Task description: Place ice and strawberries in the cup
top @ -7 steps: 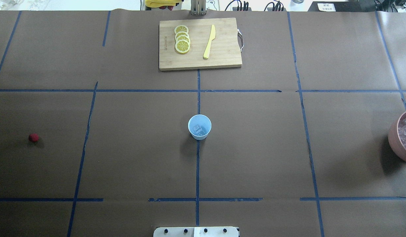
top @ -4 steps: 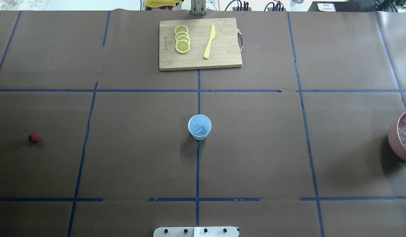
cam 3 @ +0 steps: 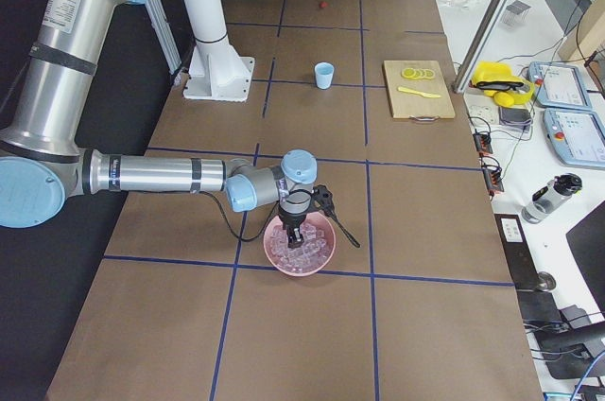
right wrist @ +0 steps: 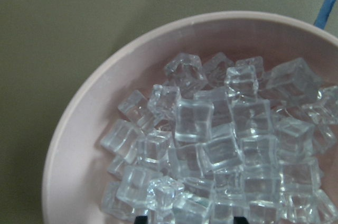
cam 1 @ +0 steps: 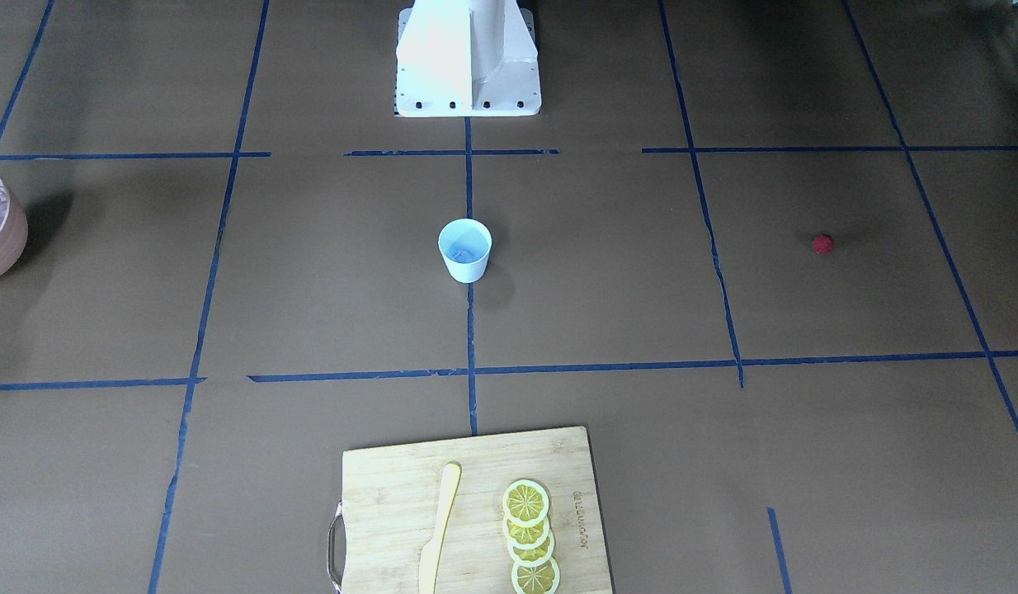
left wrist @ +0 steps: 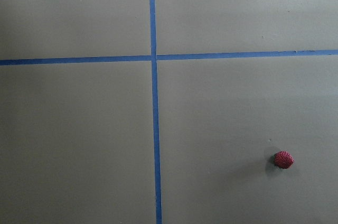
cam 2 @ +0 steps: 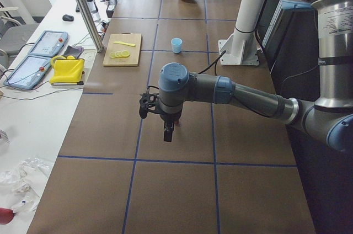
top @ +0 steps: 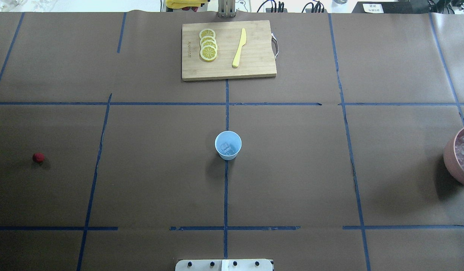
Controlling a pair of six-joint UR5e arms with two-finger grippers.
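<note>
Tapered cup (top: 228, 145) unmoved; glassy ice cubes (right wrist: 222, 145) fill round bowl (right wrist: 79, 145).

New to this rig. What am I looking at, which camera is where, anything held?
Two robot arms work at a brown table. Two pictures look down on it, from behind the robot and from opposite; two look along it from each end; two come from wrist cameras. On it: a pale cup with ice cubes inside, a red strawberry, a pink bowl of ice, a cutting board with lemon slices and a yellow knife. The left hand hangs above the table, open or shut unclear. The right hand is at the bowl, fingertips apart, apparently gripping nothing.
</note>
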